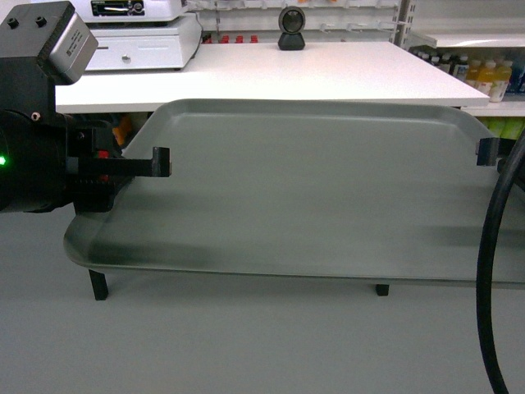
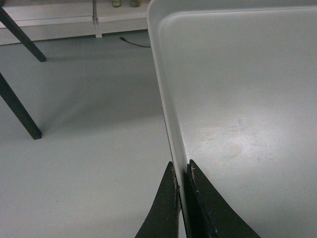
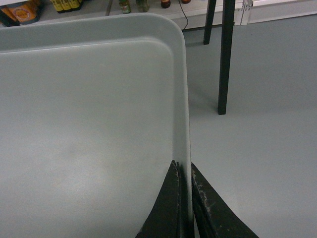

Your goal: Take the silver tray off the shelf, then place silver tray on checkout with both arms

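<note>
- My left gripper (image 2: 181,198) is pinching the left rim of the silver tray (image 1: 312,197), one finger inside, one outside.
- My right gripper (image 3: 184,198) is clamping the right rim likewise.
- Both my arms are holding it level above the floor.

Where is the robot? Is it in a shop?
Probably a small shop. A cash register and a scanner sit on the white checkout, and shelves of bottled drinks stand to the right of it.
</note>
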Robot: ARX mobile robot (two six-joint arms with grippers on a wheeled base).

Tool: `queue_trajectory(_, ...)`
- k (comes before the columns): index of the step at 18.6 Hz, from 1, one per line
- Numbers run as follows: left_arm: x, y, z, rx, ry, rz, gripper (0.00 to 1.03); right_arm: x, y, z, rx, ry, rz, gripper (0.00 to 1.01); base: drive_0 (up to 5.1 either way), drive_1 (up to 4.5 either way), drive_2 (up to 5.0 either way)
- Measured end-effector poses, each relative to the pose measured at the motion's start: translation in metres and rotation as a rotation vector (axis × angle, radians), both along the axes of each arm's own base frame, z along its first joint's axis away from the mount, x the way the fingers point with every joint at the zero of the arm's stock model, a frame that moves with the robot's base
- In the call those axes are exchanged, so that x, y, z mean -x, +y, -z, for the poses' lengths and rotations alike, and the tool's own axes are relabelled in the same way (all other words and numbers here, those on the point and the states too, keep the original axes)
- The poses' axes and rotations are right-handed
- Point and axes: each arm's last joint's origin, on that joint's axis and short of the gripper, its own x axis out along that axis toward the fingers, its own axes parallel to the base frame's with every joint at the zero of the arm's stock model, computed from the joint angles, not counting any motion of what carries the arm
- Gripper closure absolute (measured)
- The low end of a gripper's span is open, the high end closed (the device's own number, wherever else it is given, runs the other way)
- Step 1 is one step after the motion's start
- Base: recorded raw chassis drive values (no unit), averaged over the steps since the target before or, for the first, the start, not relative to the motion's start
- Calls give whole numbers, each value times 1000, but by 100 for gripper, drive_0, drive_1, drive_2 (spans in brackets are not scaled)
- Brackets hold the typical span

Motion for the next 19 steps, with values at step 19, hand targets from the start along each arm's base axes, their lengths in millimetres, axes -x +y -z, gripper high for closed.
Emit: queue_trajectory(19,0,-1,0,0,2,2,100,0,-1,0,-1,0,2,98,0,0,0)
